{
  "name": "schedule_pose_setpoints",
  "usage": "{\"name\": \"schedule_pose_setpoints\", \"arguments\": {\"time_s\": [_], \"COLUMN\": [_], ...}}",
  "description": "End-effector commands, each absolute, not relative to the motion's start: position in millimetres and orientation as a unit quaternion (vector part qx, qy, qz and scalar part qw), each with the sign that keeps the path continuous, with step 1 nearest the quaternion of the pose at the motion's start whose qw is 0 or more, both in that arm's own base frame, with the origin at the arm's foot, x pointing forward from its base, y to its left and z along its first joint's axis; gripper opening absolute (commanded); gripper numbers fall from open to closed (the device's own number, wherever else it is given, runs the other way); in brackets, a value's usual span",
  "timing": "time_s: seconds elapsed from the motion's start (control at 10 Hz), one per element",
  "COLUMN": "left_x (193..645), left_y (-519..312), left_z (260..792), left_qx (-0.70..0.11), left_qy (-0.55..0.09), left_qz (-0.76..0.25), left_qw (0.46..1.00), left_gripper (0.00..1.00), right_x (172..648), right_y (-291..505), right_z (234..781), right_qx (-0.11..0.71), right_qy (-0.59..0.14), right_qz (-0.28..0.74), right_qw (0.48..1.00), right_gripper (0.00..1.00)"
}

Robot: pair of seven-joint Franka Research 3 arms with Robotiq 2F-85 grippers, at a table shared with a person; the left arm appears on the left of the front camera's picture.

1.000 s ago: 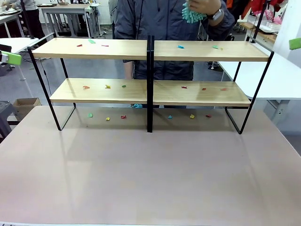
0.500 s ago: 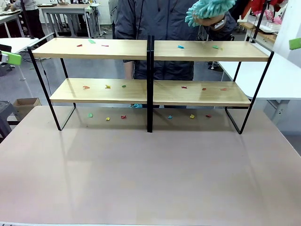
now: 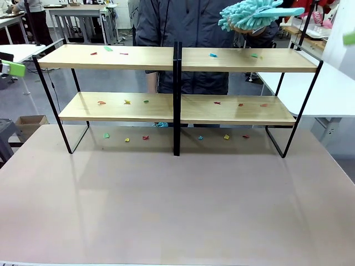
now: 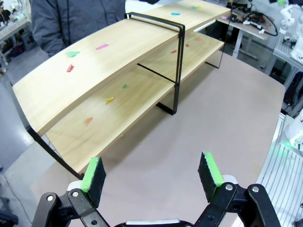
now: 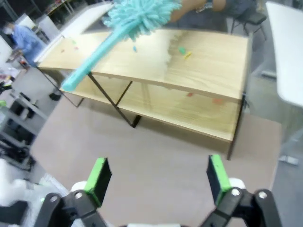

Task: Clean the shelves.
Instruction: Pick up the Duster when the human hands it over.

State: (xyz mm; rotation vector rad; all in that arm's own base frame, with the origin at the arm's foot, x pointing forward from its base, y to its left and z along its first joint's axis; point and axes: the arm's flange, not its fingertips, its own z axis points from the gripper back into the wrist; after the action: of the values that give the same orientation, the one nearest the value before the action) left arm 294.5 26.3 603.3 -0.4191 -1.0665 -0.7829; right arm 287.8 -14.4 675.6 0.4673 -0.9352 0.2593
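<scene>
Front: shelves [image 3: 133, 107] stand at the desk's [image 3: 177, 205] far side, scraps [image 3: 127, 102] on both boards; a person [image 3: 188, 22] behind holds a duster [image 3: 252, 14] above them. Left wrist: left gripper [image 4: 151, 166], jaws spread, empty. Right wrist: right gripper [image 5: 157, 171], jaws likewise spread.

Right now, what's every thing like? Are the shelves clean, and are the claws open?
Shelves: dirty, coloured scraps on both boards.
Table: a few scraps under the shelves.
Duster: held up by the person, above the shelves, not touching.
Left gripper: open, empty.
Right gripper: open, empty.
</scene>
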Motion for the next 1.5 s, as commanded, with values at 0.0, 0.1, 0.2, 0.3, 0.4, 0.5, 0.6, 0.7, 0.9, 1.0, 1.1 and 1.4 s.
{"name": "schedule_pose_setpoints", "arguments": {"time_s": [0.0, 0.1, 0.2, 0.3, 0.4, 0.5, 0.6, 0.7, 0.9, 1.0, 1.1, 1.4], "left_x": [294.6, 294.6, 294.6, 294.6, 294.6, 294.6, 294.6, 294.6, 294.6, 294.6, 294.6, 294.6], "left_y": [25.4, 25.4, 25.4, 25.4, 25.4, 25.4, 25.4, 25.4, 25.4, 25.4, 25.4, 25.4], "left_z": [602.4, 602.4, 602.4, 602.4, 602.4, 602.4, 602.4, 602.4, 602.4, 602.4, 602.4, 602.4], "left_qx": [-0.194, -0.194, -0.194, -0.194, -0.194, -0.194, -0.194, -0.194, -0.194, -0.194, -0.194, -0.194], "left_qy": [-0.491, -0.491, -0.491, -0.491, -0.491, -0.491, -0.491, -0.491, -0.491, -0.491, -0.491, -0.491], "left_qz": [-0.365, -0.365, -0.365, -0.365, -0.365, -0.365, -0.365, -0.365, -0.365, -0.365, -0.365, -0.365], "left_qw": [0.767, 0.767, 0.767, 0.767, 0.767, 0.767, 0.767, 0.767, 0.767, 0.767, 0.767, 0.767], "left_gripper": [1.0, 1.0, 1.0, 1.0, 1.0, 1.0, 1.0, 1.0, 1.0, 1.0, 1.0, 1.0], "right_x": [342.4, 361.7, 307.8, 332.8, 292.1, 303.7, 329.6, 359.5, 400.9, 418.1, 430.3, 447.3], "right_y": [0.1, 8.9, -8.2, 2.5, -2.8, -7.8, -9.1, -2.5, 23.1, 36.6, 46.7, 57.4], "right_z": [733.8, 730.3, 706.1, 725.9, 727.2, 722.4, 716.1, 708.7, 692.5, 688.1, 684.6, 682.3], "right_qx": [0.329, 0.399, 0.272, 0.333, 0.344, 0.4, 0.471, 0.492, 0.522, 0.516, 0.513, 0.517], "right_qy": [-0.416, -0.396, -0.433, -0.415, -0.423, -0.378, -0.319, -0.293, -0.235, -0.212, -0.2, -0.186], "right_qz": [0.033, 0.004, 0.09, 0.055, 0.097, 0.071, 0.014, -0.039, -0.067, -0.076, -0.084, -0.089], "right_qw": [0.847, 0.827, 0.855, 0.845, 0.832, 0.832, 0.823, 0.819, 0.817, 0.827, 0.831, 0.831], "right_gripper": [1.0, 1.0, 1.0, 1.0, 1.0, 1.0, 1.0, 1.0, 1.0, 1.0, 1.0, 1.0]}}
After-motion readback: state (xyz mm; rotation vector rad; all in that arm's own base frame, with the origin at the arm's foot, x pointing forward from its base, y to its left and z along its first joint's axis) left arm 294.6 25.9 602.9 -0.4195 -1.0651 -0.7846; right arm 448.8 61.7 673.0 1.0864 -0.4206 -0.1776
